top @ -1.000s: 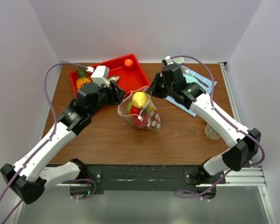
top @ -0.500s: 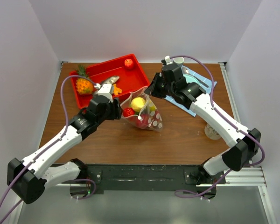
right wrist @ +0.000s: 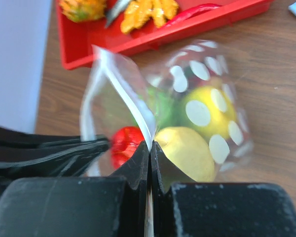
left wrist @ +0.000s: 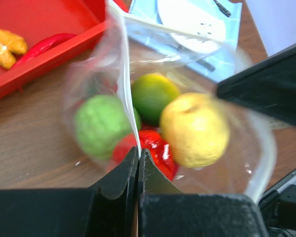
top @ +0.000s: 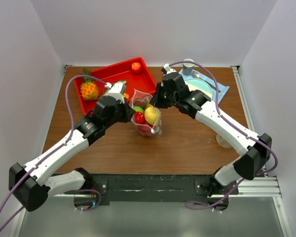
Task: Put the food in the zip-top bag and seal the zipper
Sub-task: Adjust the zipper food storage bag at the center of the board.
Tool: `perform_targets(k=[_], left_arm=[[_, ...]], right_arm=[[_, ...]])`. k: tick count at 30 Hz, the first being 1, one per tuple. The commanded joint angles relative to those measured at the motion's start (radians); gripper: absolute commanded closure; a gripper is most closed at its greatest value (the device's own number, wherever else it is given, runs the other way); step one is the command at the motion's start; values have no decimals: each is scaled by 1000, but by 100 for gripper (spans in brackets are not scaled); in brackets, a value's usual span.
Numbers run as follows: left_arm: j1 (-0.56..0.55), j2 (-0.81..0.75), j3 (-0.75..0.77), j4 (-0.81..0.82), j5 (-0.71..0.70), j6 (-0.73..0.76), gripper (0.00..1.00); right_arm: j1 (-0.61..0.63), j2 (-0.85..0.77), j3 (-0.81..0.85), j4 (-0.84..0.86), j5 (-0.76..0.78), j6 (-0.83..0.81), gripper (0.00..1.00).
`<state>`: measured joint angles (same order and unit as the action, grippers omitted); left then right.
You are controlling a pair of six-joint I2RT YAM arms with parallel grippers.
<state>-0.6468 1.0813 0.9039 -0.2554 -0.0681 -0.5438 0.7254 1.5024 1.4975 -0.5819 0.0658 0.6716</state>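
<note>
The zip-top bag (top: 148,117), clear with white dots, stands mid-table between both grippers. Inside lies the food: a pale yellow fruit (left wrist: 195,129), a light green one (left wrist: 101,126), a darker green one (left wrist: 153,96) and a red one (left wrist: 157,150). My left gripper (top: 130,111) is shut on the bag's left top edge, pinching the zipper (left wrist: 124,84) at its fingertips (left wrist: 138,152). My right gripper (top: 156,101) is shut on the same strip from the other side (right wrist: 150,144). The zipper (right wrist: 124,91) runs up from its tips, and the mouth gapes between the two grips.
A red tray (top: 119,78) at the back left holds a pineapple (top: 89,90), a red fruit (top: 136,67), ginger (left wrist: 5,47) and a chilli (left wrist: 44,43). A blue cloth with a plate (top: 203,88) and a cup (top: 188,64) lie back right. A clear glass (top: 224,139) stands near the right edge.
My left gripper came down from the tray to the bag's left edge and shut on it. The right gripper shifted left, and the bag drew narrower and more upright.
</note>
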Motion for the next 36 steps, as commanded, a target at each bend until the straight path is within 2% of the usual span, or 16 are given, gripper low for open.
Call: perform_targets(k=[1,5,12,19,25,28,29,31,32,34,36], left_arm=[[-53,78,211,52,-1,-19,100],[-57,140,283,-5,-58,-8,100],[-57,83,159,31,-93,-61,100],[-57,20,130,27,-79,-81,100],[-57,22,101,102,30,-62,100],[-57,14,104,131,42,-38,91],[-57,11,110,140,47,-27,77],[-57,3,124,157,45,-15,59],[-57,2,141,160,33,2,43],[-56,-1,162,168,1,18,28],[-48,0,197,182,-62,38,23]], right_arm=[[0,56,75,-48,109,-84,100],[2,87,119,-84,129,-109,100],[-4,87,156,-108,167,-141,100],[-4,98,187,-110,149,-147,100],[-4,44,170,-116,150,-150,100],[-4,-5,126,-114,167,-156,100],[-4,-34,116,-113,167,-158,100],[-4,-59,93,-121,163,-159,100],[-4,-83,89,-130,163,-158,100],[-4,-108,86,-137,166,-161,100],[-4,-131,90,-160,183,-167,100]])
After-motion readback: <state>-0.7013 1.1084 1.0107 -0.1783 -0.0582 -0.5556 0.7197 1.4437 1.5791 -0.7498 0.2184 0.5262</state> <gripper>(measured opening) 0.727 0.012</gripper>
